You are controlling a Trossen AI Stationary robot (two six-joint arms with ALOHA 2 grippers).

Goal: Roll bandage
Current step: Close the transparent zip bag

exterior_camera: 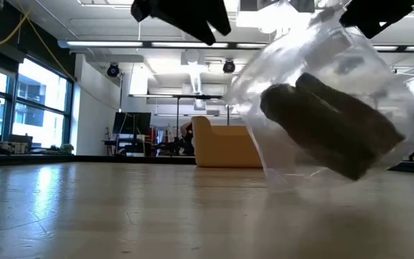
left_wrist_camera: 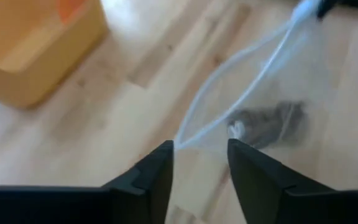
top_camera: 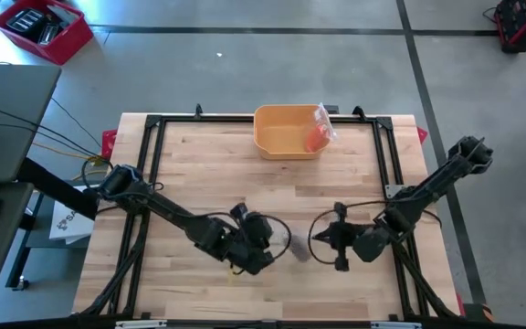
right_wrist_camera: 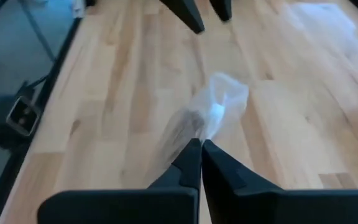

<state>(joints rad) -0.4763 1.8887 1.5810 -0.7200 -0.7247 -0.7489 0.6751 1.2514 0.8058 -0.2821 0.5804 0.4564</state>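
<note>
One thin corner pinched by our right pincer [right_wrist_camera: 201,149] holds the clear plastic bag [exterior_camera: 329,108] with its dark rolled bandage [exterior_camera: 333,126] above the pale wooden counter [top_camera: 208,183], and with our left pincer [left_wrist_camera: 199,155] parted off the film, we judge the bag may slip.

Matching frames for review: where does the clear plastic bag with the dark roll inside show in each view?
High view: clear plastic bag low centre, between both grippers.
Low view: bag fills the right, hanging above the table.
Left wrist view: bag ahead of the open left gripper.
Right wrist view: bag pinched by the shut right gripper.
Shared landmark: yellow bin.
</note>
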